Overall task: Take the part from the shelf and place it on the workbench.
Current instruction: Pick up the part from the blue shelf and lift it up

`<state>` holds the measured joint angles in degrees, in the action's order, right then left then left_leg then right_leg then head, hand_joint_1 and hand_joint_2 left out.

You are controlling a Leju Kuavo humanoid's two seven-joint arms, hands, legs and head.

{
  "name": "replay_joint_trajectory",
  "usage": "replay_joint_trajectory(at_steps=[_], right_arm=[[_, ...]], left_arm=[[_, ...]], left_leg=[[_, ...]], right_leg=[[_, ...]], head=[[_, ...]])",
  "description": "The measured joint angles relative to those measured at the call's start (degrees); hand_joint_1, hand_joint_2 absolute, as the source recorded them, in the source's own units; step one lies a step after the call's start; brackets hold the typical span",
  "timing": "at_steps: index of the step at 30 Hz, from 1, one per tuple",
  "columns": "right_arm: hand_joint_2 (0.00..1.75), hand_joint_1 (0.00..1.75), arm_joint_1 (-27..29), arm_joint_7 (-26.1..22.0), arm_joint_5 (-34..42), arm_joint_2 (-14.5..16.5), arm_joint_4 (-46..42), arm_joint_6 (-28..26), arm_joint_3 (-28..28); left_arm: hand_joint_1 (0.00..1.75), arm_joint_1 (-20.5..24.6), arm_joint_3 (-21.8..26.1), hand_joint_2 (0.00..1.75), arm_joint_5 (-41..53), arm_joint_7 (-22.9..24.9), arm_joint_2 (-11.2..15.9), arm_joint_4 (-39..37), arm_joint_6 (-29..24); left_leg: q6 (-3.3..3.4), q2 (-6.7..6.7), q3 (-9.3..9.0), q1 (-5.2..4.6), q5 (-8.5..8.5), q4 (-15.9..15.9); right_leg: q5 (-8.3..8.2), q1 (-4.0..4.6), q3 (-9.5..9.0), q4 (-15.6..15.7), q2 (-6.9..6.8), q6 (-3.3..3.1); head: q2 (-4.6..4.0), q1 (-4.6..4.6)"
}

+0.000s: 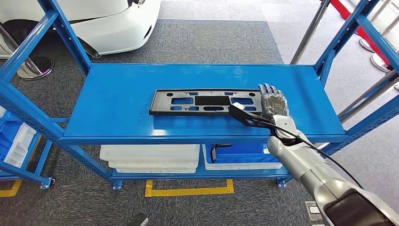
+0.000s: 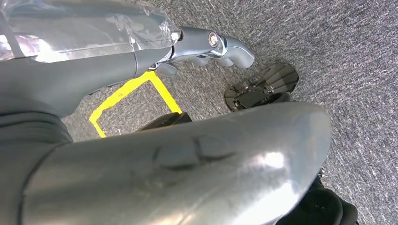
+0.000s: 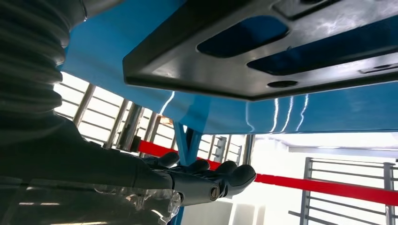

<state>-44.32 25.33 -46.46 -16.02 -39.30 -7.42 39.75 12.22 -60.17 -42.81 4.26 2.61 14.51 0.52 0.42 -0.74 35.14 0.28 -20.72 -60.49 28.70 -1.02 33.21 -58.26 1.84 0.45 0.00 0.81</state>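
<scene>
Blue shelf (image 1: 117,106): black part (image 1: 188,102) lies flat; right hand (image 1: 273,102) at its 3 o'clock end, fingers extended, holding nothing. Advice: slide fingers beneath, thumb on top.

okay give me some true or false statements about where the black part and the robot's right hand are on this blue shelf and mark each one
1. The black part lies flat on the blue shelf. True.
2. The right hand is at the part's right end. True.
3. The part is lifted clear of the shelf. False: it rests on the top level.
4. White bins sit on the top level. False: they are on the lower level.
5. The right hand's fingers are curled into a fist. False: they are extended.
</scene>
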Motion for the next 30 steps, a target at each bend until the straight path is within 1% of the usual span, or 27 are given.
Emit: replay_joint_trajectory(at_steps=[9, 14, 21, 30], right_arm=[[1.75, 0.00, -2.1, -3.1, 4.0, 3.4, 4.2, 0.0, 1.1], [1.75, 0.00, -2.6, -3.4, 5.0, 4.7, 5.9, 0.1, 1.6], [1.75, 0.00, -2.8, -3.5, 5.2, 5.6, 7.2, 0.0, 2.0], [1.75, 0.00, -2.9, -3.5, 5.2, 5.9, 8.1, 0.0, 2.2]], left_arm=[[0.00, 1.0, 0.0, 0.00, 1.0, 0.4, 0.0, 0.0, 0.4], [0.00, 1.3, 0.0, 0.00, 1.0, 0.5, 0.0, 0.0, 0.7], [0.00, 1.4, 0.0, 0.00, 1.1, 0.6, 0.0, 0.0, 0.7], [0.00, 1.4, 0.0, 0.00, 1.1, 0.6, 0.0, 0.0, 0.7]], left_leg=[[-0.02, -0.01, -0.01, 0.00, 0.02, 0.0], [-0.03, -0.03, 0.00, 0.00, 0.02, 0.0], [-0.03, -0.03, 0.00, 0.00, 0.02, 0.0], [-0.03, -0.03, -0.01, 0.00, 0.02, 0.0]], right_leg=[[0.00, 0.00, 0.00, 0.0, 0.00, 0.00], [0.00, 0.00, 0.00, 0.0, 0.00, 0.00], [0.00, 0.00, 0.00, 0.0, 0.00, 0.00], [0.00, 0.00, 0.00, 0.0, 0.00, 0.00]], head=[[0.00, -0.07], [0.00, -0.09], [0.00, -0.06], [0.00, 0.01]])
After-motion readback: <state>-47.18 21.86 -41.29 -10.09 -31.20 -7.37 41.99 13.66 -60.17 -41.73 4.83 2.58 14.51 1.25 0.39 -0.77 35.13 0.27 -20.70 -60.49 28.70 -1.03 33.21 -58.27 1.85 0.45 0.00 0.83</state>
